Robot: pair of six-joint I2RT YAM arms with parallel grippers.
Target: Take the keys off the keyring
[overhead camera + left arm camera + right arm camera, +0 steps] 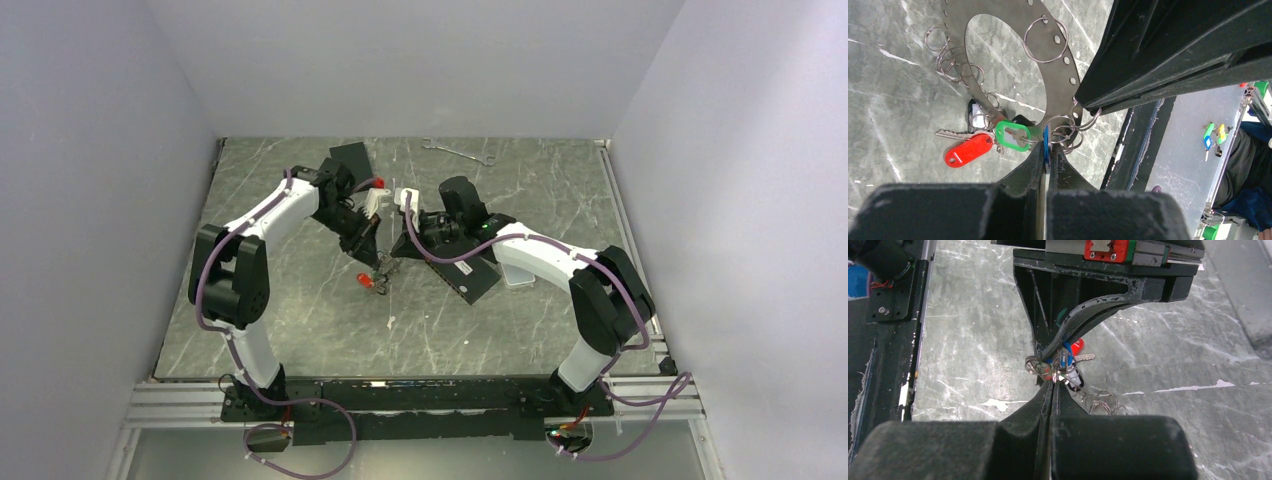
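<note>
We see the left fingers (pixel 1033 167) pinching a blue-tagged key (pixel 1046 142) at the keyring (pixel 998 7) rim; the right fingers (pixel 1043 407), just beside, clamp the keyring itself.

Nothing legible - no word, number, brand or sign can be made out in any view. The green key tag (pixel 1014 136) has a pale insert in its window, and the red key tag (pixel 968 150) at its 8 o'clock shows a plain face - any writing on either is too small to tell.
</note>
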